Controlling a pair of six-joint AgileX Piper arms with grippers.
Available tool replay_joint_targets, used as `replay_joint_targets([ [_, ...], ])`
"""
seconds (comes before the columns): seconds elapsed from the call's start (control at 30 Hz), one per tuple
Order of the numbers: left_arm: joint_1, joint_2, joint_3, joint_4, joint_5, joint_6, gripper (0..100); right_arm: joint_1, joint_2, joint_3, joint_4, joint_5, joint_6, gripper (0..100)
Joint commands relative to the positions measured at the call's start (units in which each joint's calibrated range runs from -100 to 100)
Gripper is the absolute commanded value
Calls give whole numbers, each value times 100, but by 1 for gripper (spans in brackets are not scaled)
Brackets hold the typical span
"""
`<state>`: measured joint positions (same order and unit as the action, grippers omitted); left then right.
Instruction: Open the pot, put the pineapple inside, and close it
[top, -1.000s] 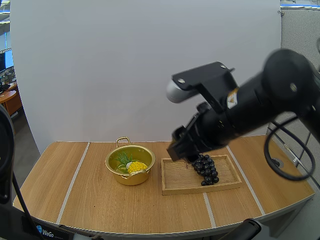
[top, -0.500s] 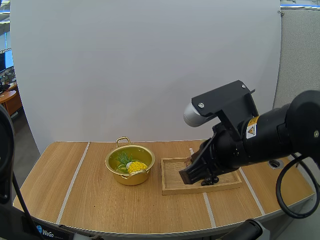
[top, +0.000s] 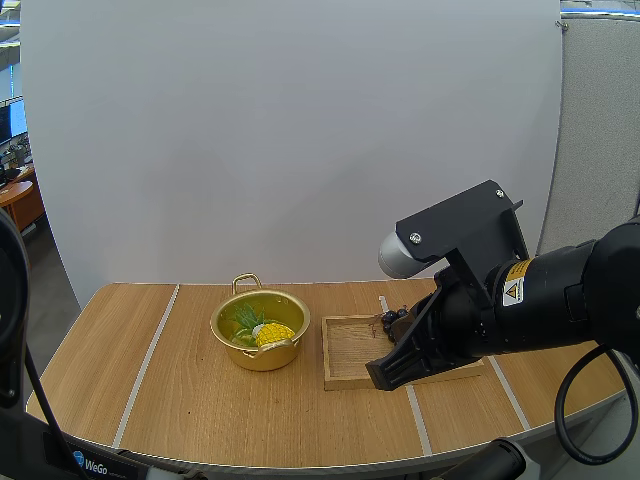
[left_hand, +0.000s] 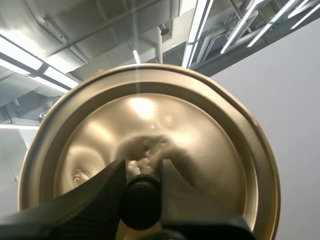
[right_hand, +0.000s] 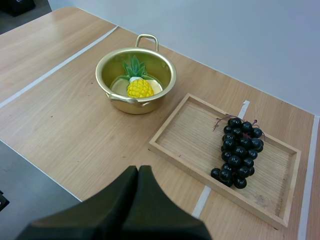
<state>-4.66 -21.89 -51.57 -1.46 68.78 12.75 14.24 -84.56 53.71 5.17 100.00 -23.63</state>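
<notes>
Pot (top: 250, 357) on table (top: 150, 380): gold pot stands uncovered on the wooden table, just beside the tray; left open because the closing step is not yet done
Right arm (top: 540, 300): hangs over the tray, apart from the pot; judged to be holding clear so the way down to the rim is free
Tray (right_hand: 195, 135): wooden, flat on the table; bears nothing but the grapes; no part in this job
Lid (left_hand: 200, 150): gold, held aloft with its knob side toward the left wrist; judged ready to go onto the pot
Right gripper (right_hand: 138, 171): fingers lie together as one dark wedge, gripping nothing; high above the table's near edge
Left gripper (left_hand: 142, 167): fingers clamped either side of the knob; a firm hold, so the lid should not swing
Grapes (right_hand: 237, 150): dark bunch near the middle of the tray
Pineapple (right_hand: 139, 88): lies inside the pot, leaves toward the far handle; placing looks finished
Knob (left_hand: 141, 200): black, pinched between the left fingers
</notes>
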Motion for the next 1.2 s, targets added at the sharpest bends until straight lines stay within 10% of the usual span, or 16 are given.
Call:
replay_joint_targets([
  [0.0, -8, -30, -24, 51, -162, -34, 0, -19, -40, 25, 50, 0, -9, 0],
  [0.37, -8, -30, -24, 51, 49, -34, 0, -19, -40, 25, 7, 0, -18, 0],
  [0.63, -8, -46, -24, 51, 3103, -34, 0, -19, -40, 25, 9, 0, -18, 0],
  [1.17, -8, -54, 927, 92, 3122, 195, 0, -19, -40, 25, 9, 0, -18, 0],
])
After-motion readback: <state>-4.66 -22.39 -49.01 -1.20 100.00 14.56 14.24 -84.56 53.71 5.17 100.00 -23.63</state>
